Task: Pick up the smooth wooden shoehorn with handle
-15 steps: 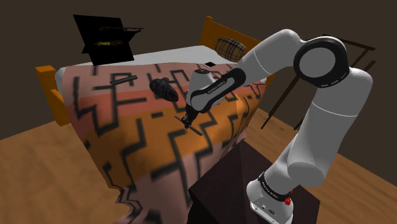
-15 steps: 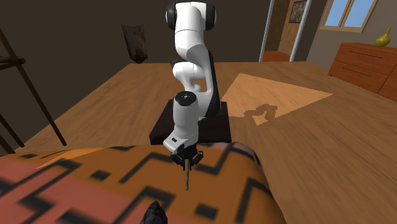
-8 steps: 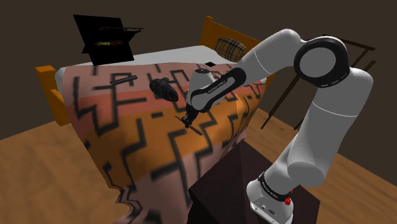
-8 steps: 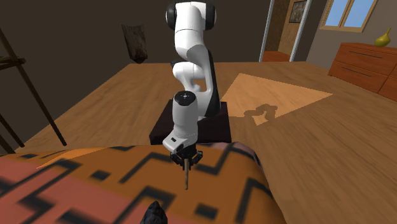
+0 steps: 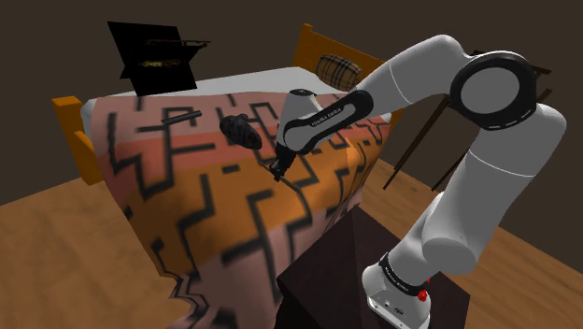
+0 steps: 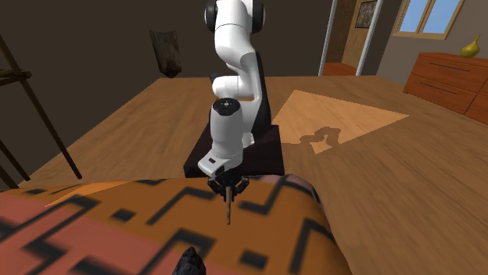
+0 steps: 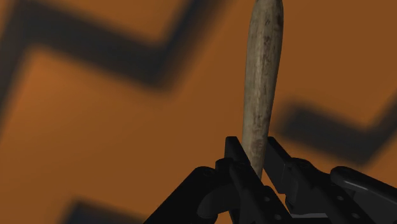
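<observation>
Now: hand [image 7: 254,158] is clenching on one end of the shoehorn [image 7: 261,76], both black fingers [image 7: 278,159] pressing its narrow stem between them. Pale, worn-looking wooden blade is running straight out ahead of the fingers, over the orange and black zigzag blanket [image 7: 114,114] of the bed. Second exterior view is showing the shoehorn hanging down from the hand near the bed's edge closest to the stand [image 6: 270,160]. Cannot tell whether its far tip is touching the blanket or clear of it.

Judgement: step in hand is the lift. Grip is sitting at the very end, so the long free part is likely acting as a lever. A firm squeeze and a slow, straight rise should be limiting swing or slip. Soft bedding could be snagging the tip if the hand is dragging sideways.

Further up the bed, a dark lumpy object [image 5: 240,130] is lying well apart from the hand; beyond it a checked pillow [image 5: 335,68] is resting against the orange headboard [image 5: 313,42]
</observation>
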